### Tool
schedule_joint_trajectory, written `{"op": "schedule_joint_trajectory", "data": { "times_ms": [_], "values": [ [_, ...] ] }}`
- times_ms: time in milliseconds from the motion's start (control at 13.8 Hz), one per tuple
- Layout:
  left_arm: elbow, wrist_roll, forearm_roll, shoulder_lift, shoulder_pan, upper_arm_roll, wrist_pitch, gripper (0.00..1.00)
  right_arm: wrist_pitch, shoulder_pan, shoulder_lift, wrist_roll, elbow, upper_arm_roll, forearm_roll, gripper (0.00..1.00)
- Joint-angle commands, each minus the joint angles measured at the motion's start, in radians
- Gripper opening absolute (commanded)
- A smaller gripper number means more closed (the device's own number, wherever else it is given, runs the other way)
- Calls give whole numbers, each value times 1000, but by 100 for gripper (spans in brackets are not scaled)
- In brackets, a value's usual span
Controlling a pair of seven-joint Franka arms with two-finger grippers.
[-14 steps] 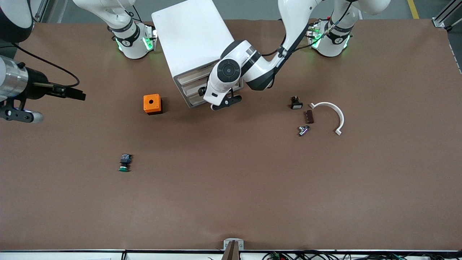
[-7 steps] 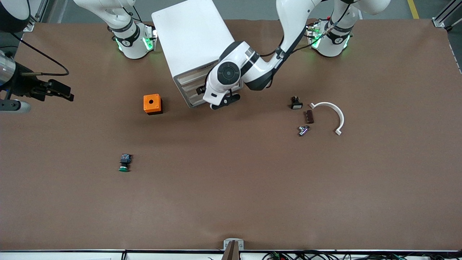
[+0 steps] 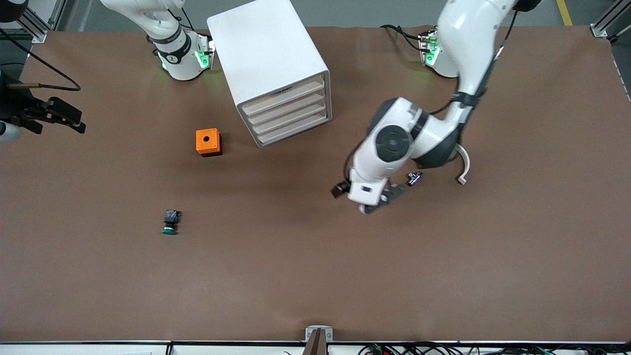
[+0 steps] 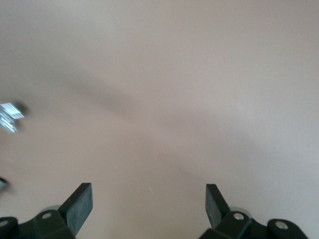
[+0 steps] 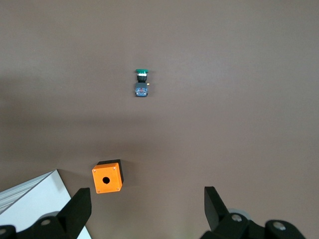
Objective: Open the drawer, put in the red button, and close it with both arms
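Judging from the four pale beige drawer fronts (image 3: pixel 288 111) sitting flush in the white box-shaped cabinet (image 3: pixel 268 49), the drawer looks shut. The red mushroom-capped button is nowhere to be seen on the brown table (image 3: pixel 315 276); it is probably inside, though that cannot be confirmed. What seems left is parking the arms. That calls for height over the loose parts, so that nothing gets swept: the small shiny metal piece (image 3: pixel 414 178) lies just beside the left arm's wrist, and the white curved plastic strip (image 3: pixel 463 167) is partly hidden under its elbow. The left gripper (image 3: pixel 374 202) hangs over bare table toward the left arm's end, nearer the front camera than the cabinet, its fingers (image 4: pixel 79 204) spread wide, holding and touching nothing. The right gripper (image 3: pixel 59 116) waits at the right arm's end of the table, also wide apart and empty. Its wrist view shows the orange box with a hole (image 5: pixel 107 178) and the green-capped button (image 5: pixel 142 84).
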Motion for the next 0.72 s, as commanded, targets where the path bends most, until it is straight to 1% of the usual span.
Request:
{"op": "schedule_joint_trajectory", "data": {
  "times_ms": [0, 72, 217, 290, 652],
  "values": [
    [-17, 22, 76, -110, 109, -10, -92, 100, -11, -42, 2, -37, 20, 11, -1, 100],
    [-17, 61, 99, -147, 155, -11, -129, 100, -12, -41, 3, -27, 28, 12, -1, 100],
    [-17, 121, 100, -211, 215, -8, -184, 100, -14, -36, 5, -30, 29, 14, -2, 100],
    [-17, 169, 102, -243, 261, -10, -206, 100, -14, -41, 5, -34, 31, 12, -2, 100],
    [-17, 472, 100, -386, 421, -11, -345, 100, -12, -39, 5, -37, 42, 12, -5, 100]
  ]
}}
